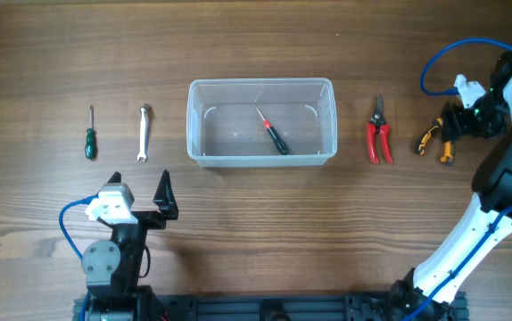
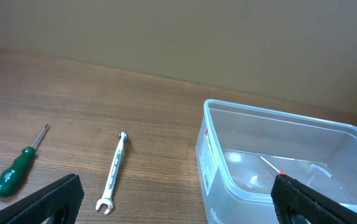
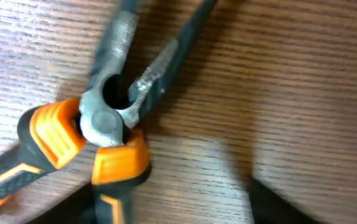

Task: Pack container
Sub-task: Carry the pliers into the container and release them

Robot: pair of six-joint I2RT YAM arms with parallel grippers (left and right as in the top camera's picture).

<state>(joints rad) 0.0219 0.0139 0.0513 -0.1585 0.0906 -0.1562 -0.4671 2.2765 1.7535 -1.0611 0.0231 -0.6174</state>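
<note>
The clear container (image 1: 261, 83) stands mid-table and holds a red-and-black screwdriver (image 1: 274, 135). In the left wrist view the container (image 2: 278, 118) fills the right side. My left gripper (image 1: 138, 193) hovers wide open near the front left edge, its fingers (image 2: 48, 202) empty. At the far right my right gripper (image 1: 457, 120) is down over the orange-and-black pliers (image 1: 436, 139). In the right wrist view one handle of the pliers (image 3: 104, 124) lies between the fingers (image 3: 284, 205), bare wood showing beside it.
Red pruning shears (image 1: 379, 134) lie right of the container. A silver wrench (image 1: 144, 134) and a green screwdriver (image 1: 89, 134) lie to its left, and the left wrist view also shows the wrench (image 2: 115, 171) and the green screwdriver (image 2: 17, 168).
</note>
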